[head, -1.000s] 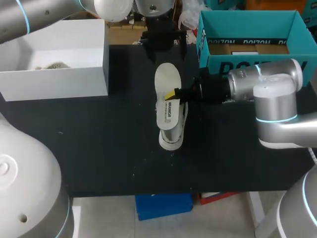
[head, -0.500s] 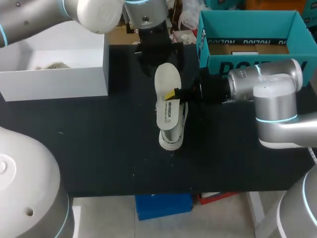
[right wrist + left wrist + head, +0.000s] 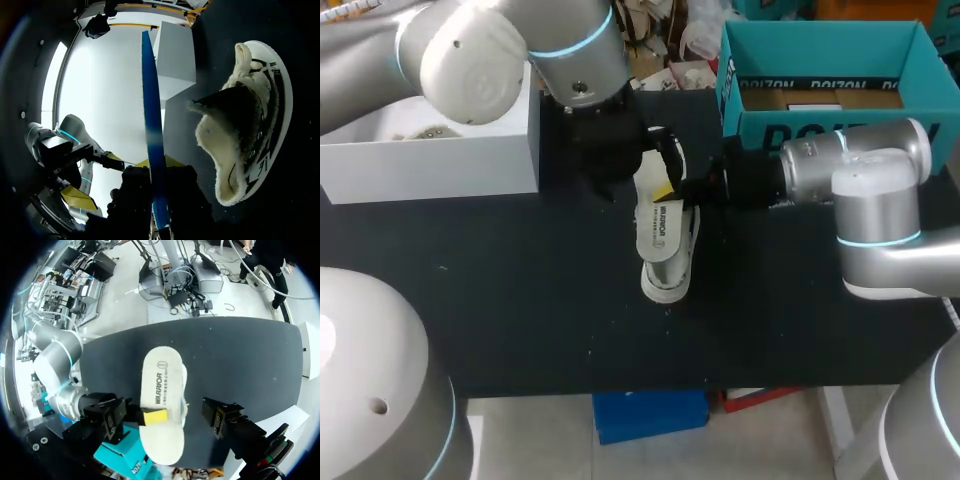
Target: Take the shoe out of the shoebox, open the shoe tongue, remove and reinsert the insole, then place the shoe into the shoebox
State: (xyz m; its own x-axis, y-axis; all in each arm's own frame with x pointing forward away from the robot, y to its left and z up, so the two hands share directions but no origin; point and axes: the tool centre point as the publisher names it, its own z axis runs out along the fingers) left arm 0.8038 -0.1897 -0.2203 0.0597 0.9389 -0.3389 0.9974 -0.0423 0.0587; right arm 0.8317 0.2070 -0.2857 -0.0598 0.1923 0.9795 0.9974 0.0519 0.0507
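1. Table (image 3: 520,300): black top that carries everything listed below.

2. My left arm (image 3: 470,60): comes in from the far left corner, passes over the white box and ends above the middle of the table.

3. My right arm (image 3: 860,190): comes in from the right, its wrist level and pointing across the table just in front of the shoebox.

4. Shoebox (image 3: 820,125): teal, open at the top, at the far right of the table. The shoe is not in it.

5. White box (image 3: 440,150): open, at the far left, well apart from the shoebox.

6. Shoe (image 3: 668,270): pale with a fleecy lining, on the table near the middle, between the two boxes. Its toe points to the far edge and its mouth gapes wide in the right wrist view.

7. Insole (image 3: 658,220): white on top, blue underneath, held flat just above the shoe and lined up with it.

8. My right gripper (image 3: 672,190): its yellow-tipped fingers (image 3: 167,161) are clamped on the insole's edge, one above and one below.

9. My left gripper (image 3: 164,414): hangs over the far end of the insole. Its fingers (image 3: 220,415) are spread wide to either side and touch nothing.
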